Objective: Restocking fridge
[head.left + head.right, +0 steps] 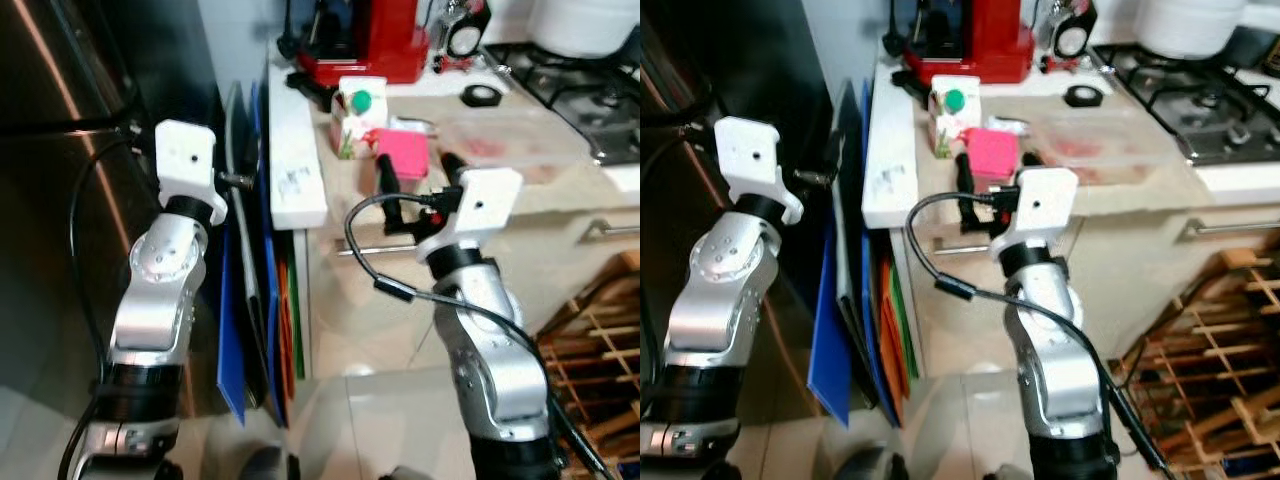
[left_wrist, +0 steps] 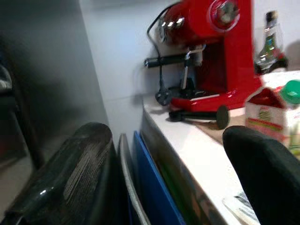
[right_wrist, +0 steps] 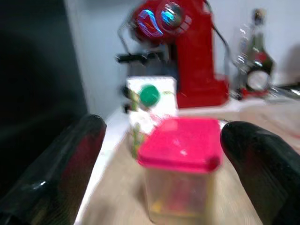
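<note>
Right gripper (image 3: pixel 159 154) spread wide, fingers on both sides of pink-lid container (image 3: pixel 179 166), not touching | container upright near counter (image 1: pixel 296 170) front edge, juice carton (image 1: pixel 357 117) just behind, red coffee machine (image 1: pixel 365 40) further back | left gripper (image 2: pixel 168 187) released, raised beside counter end, near blue boards (image 1: pixel 235 330) and dark fridge (image 1: pixel 60 150)

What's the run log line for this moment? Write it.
stage: reach | right hand: open, fingers either side of pink-lidded container, not closed | left hand: open, idle by fridge | carton: on counter
</note>
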`<state>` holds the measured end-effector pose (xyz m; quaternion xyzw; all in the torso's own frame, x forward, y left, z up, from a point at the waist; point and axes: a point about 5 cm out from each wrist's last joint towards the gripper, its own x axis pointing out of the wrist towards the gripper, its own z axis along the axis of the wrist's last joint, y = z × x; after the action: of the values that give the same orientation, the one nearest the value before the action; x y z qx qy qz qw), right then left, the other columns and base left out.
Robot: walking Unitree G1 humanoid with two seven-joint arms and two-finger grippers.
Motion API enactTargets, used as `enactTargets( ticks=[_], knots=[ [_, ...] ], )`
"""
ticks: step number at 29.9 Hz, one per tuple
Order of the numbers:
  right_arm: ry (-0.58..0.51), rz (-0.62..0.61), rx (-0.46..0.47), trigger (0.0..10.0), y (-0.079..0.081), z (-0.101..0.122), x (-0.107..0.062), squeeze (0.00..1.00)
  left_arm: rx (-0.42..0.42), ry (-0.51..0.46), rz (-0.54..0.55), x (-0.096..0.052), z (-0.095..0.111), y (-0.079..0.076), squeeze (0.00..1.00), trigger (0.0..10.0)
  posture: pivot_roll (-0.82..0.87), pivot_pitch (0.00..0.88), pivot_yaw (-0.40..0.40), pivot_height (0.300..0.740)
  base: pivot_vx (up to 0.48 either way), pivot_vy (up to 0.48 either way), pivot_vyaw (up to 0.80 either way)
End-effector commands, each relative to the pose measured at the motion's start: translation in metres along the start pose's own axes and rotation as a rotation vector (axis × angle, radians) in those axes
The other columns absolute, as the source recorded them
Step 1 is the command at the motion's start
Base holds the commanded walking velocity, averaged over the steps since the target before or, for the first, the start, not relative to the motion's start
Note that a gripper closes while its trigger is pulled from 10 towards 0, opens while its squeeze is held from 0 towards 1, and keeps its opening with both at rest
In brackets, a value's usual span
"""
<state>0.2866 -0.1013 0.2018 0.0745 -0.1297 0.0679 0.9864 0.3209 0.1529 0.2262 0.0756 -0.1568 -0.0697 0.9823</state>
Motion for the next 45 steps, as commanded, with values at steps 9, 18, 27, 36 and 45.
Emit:
enactTargets(
  ticks=[9,18,27,36,45],
  knots=[
    [0.101,-0.098,-0.010,10.0,-0.001,-0.011,0.000,0.00,0.023,0.008,-0.017,0.001,0.007,0.009,0.00,10.0,0.09,0.105,0.088,0.710,0.000,0.000,0.00],
    [0.167,-0.169,-0.076,10.0,-0.012,-0.024,0.014,0.00,0.028,0.017,-0.010,-0.002,0.010,0.011,0.00,10.0,0.11,0.134,0.093,0.710,0.000,0.000,0.00],
    [0.152,-0.130,-0.064,10.0,-0.003,-0.017,0.029,0.00,0.034,0.031,0.010,-0.012,0.012,0.015,0.00,10.0,0.15,0.170,0.080,0.710,0.000,0.000,0.00],
    [0.188,-0.131,-0.091,10.0,-0.005,-0.019,0.015,0.00,0.018,0.045,0.016,-0.017,0.011,0.011,0.00,10.0,0.14,0.169,0.062,0.710,0.000,0.000,0.00],
    [0.172,-0.027,-0.007,10.0,0.021,-0.009,0.012,0.00,-0.004,0.040,0.013,-0.013,0.010,0.007,0.00,10.0,0.12,0.152,0.056,0.710,0.000,0.000,0.00]
  ],
)
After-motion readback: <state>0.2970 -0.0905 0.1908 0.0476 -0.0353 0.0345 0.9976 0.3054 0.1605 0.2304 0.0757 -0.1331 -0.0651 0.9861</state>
